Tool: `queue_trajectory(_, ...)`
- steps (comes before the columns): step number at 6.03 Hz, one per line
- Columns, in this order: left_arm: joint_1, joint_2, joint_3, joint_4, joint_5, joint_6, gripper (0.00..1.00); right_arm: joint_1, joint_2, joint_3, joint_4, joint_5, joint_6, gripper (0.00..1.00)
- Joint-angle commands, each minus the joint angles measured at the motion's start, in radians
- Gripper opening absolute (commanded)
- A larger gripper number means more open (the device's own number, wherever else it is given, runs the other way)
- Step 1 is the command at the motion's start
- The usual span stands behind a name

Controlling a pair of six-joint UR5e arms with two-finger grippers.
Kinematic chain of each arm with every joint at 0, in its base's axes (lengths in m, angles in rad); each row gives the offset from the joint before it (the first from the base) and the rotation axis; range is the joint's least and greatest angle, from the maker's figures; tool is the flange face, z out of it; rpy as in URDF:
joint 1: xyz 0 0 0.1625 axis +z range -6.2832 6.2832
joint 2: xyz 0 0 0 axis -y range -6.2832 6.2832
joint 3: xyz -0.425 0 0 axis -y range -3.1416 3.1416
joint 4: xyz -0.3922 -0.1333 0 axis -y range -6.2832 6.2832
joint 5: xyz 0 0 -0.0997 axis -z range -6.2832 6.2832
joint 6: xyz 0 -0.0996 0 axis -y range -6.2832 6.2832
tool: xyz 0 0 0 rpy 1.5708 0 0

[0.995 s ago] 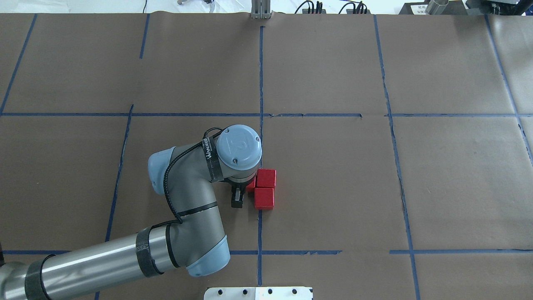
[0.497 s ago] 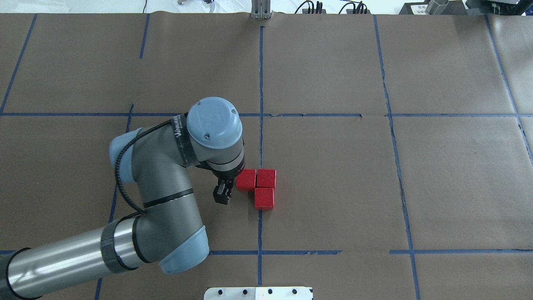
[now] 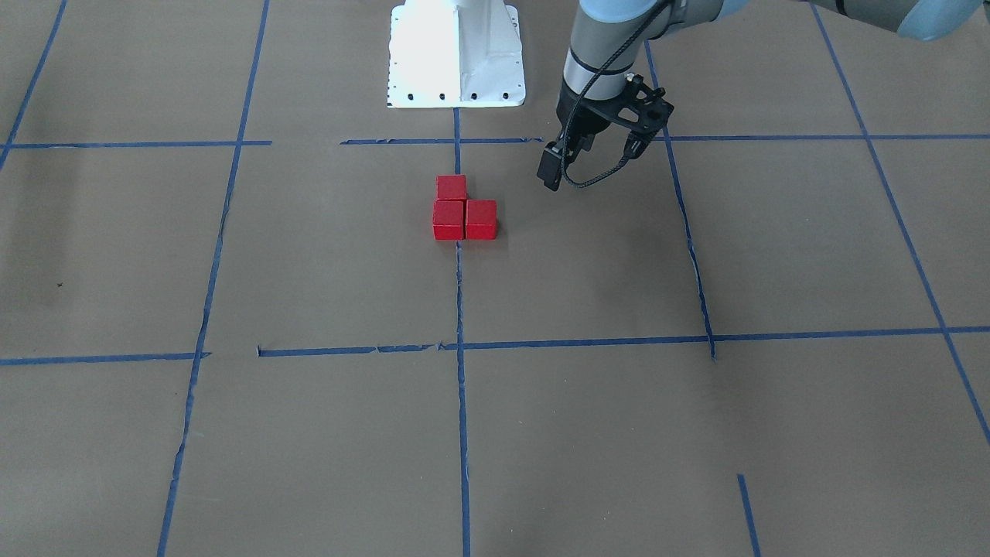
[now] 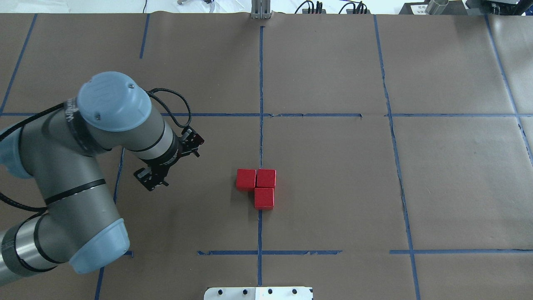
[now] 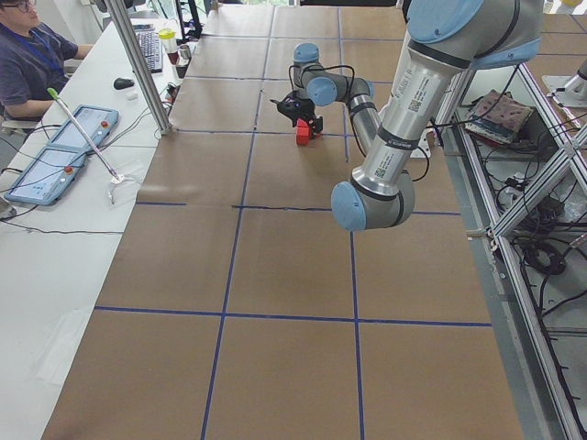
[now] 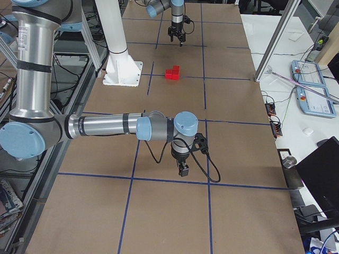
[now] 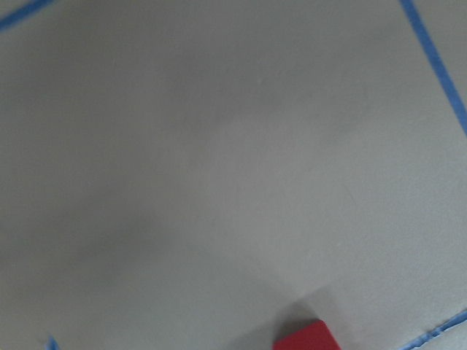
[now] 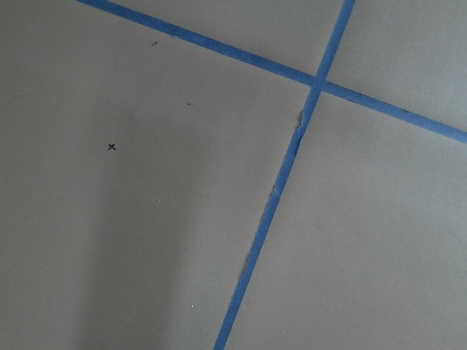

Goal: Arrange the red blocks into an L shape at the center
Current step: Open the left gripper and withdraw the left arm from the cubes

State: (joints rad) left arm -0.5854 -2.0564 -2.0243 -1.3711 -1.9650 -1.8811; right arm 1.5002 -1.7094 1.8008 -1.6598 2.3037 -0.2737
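the three red blocks [image 4: 255, 187] sat touching one another in an l shape at the middle of the desk [image 4: 333, 166], on the central blue tape line [image 4: 261, 83]. the left tool [image 4: 168, 160] hung above the desk well apart from them, holding nothing; its jaws stood fully open. the right tool [image 6: 183, 169] showed only in the right side view, near a tape crossing, its jaws open.

I have drawn the left gripper [image 4: 168, 160] away toward 9 o'clock, clear of the red blocks [image 4: 256, 187].
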Motion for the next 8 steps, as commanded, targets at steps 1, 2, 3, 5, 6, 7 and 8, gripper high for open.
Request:
queue_trajectory(1,-0.084,0.147,-0.046,0.000,-0.064,0.478,1.00,0.003,-0.018,-0.004,-0.002,-0.006,0.059,0.99)
queue_trajectory(2,-0.149,0.221,-0.048,0.000,-0.087,0.714,1.00,0.020,-0.019,-0.003,-0.008,-0.006,0.083,0.98)
queue_trajectory(3,-0.219,0.302,-0.056,-0.006,-0.094,0.949,1.00,0.020,-0.018,0.000,-0.006,-0.001,0.099,1.00)
queue_trajectory(5,-0.398,0.445,-0.059,-0.014,-0.161,1.289,1.00,0.020,-0.012,0.000,-0.002,-0.001,0.106,1.00)
queue_trajectory(6,-0.521,0.520,-0.051,-0.016,-0.187,1.468,1.00,0.018,-0.010,-0.001,-0.002,-0.001,0.106,1.00)
queue_trajectory(7,-0.679,0.591,-0.001,-0.016,-0.256,1.727,1.00,0.018,-0.007,-0.001,-0.002,0.000,0.106,1.00)
queue_trajectory(8,-0.843,0.596,0.139,-0.025,-0.331,1.959,1.00,0.018,-0.007,-0.001,0.000,-0.001,0.106,1.00)
